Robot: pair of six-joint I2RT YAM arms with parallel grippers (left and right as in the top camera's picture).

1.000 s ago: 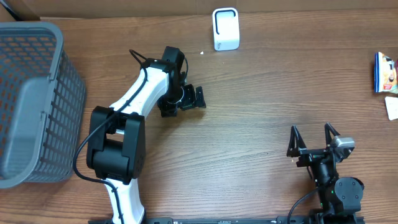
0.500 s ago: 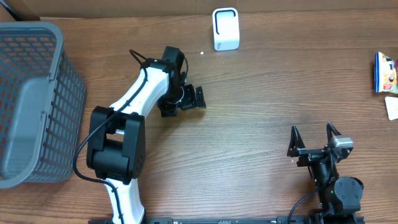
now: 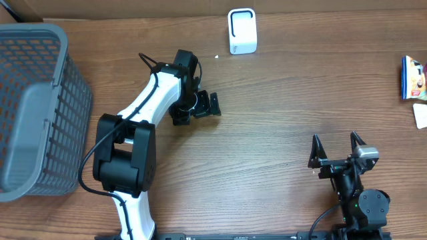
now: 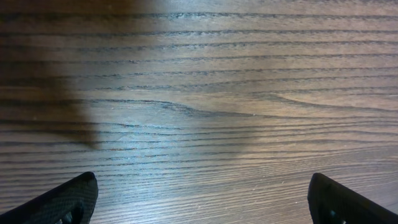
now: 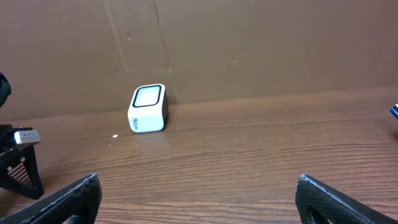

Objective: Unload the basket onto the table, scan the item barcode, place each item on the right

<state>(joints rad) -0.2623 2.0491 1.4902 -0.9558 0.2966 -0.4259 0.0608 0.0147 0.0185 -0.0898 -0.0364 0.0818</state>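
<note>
1. Spanning the whole overhead view, a brown wooden surface (image 3: 287, 93) is seen.
2. A grey mesh basket (image 3: 40, 107) is set at its left edge.
3. The left pincer (image 3: 203, 107) is held over bare wood near the middle, its fingers spread wide apart with nothing between them.
4. The right pincer (image 3: 334, 143) is held at the near right, likewise spread wide and gripping nothing.
5. A white scanner (image 3: 242, 31) is stood at the far edge.
6. The item (image 3: 413, 78), a colourful packet, is laid at the right edge, well apart from both pincers.
</note>
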